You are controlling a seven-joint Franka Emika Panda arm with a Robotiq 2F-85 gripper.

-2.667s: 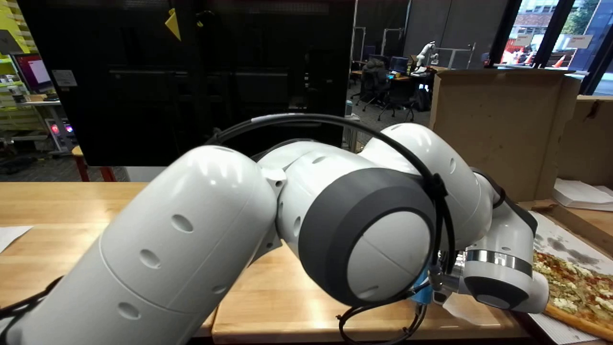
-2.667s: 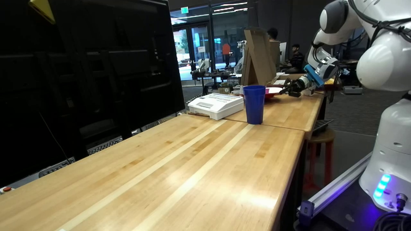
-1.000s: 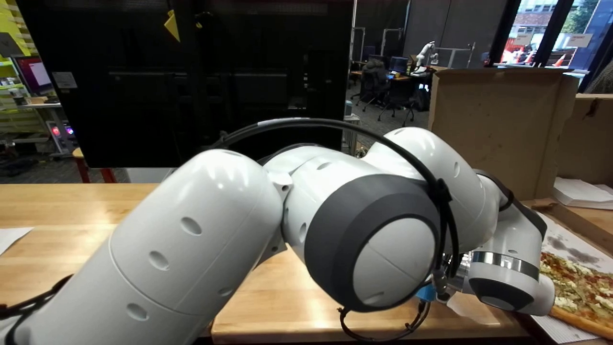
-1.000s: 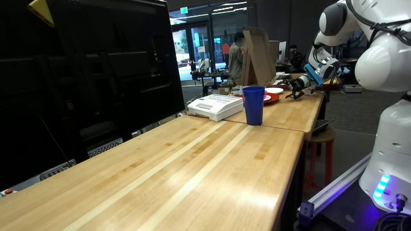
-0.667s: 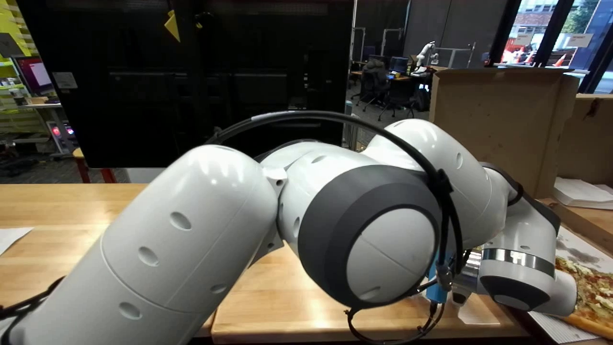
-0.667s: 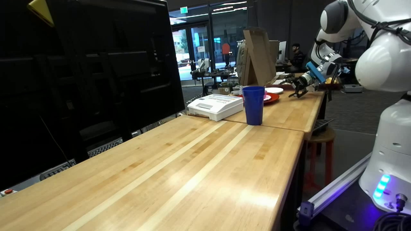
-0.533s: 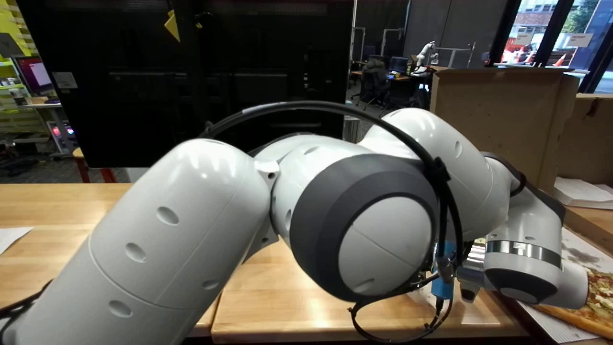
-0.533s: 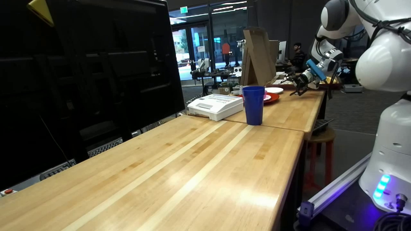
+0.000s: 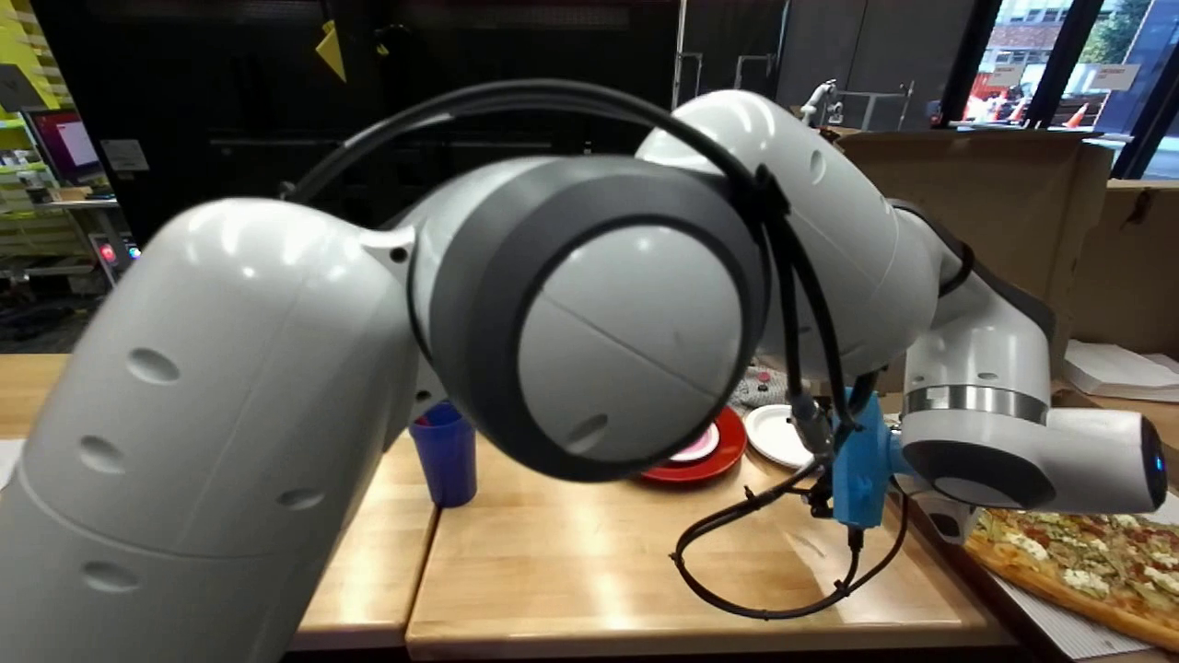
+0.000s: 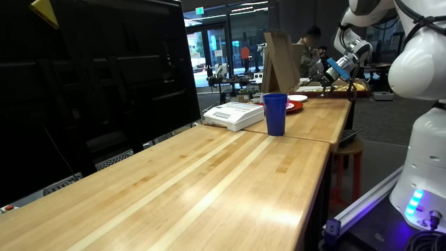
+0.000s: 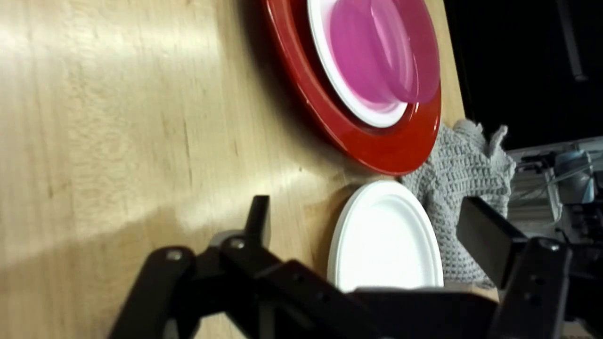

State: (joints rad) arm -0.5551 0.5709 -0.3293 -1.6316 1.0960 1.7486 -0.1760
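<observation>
Gripper point(image 11: 367, 214) Spread Wide Above the Table point(image 11: 118, 117)

Its two fingers point(image 11: 483, 230) stand far apart and hold nothing. Seen from the wrist, a white plate point(image 11: 388, 240) lies on the tabletop below, framed between the fingers and touched by neither; the gripper's dark body hides its near edge.

Taking that plate as the middle of the dial, a red plate point(image 11: 391, 153) sits at twelve o'clock, just beside it. On the red plate rests a smaller white dish point(image 11: 384, 118), and on that dish a translucent pink cup point(image 11: 372, 56). At two o'clock lies a grey knitted cloth point(image 11: 457, 174).

In an exterior view, with the white plate again as centre, an upright blue cup point(image 9: 449, 465) stands at nine o'clock, well apart. Pizza point(image 9: 1078, 552) lies near four o'clock, and a cardboard lid point(image 9: 1004, 203) stands raised between one and two.

In an exterior view, a white case point(image 10: 233, 115) rests at nine o'clock from the blue cup, with a large black panel point(image 10: 104, 87) farther out that way.
</observation>
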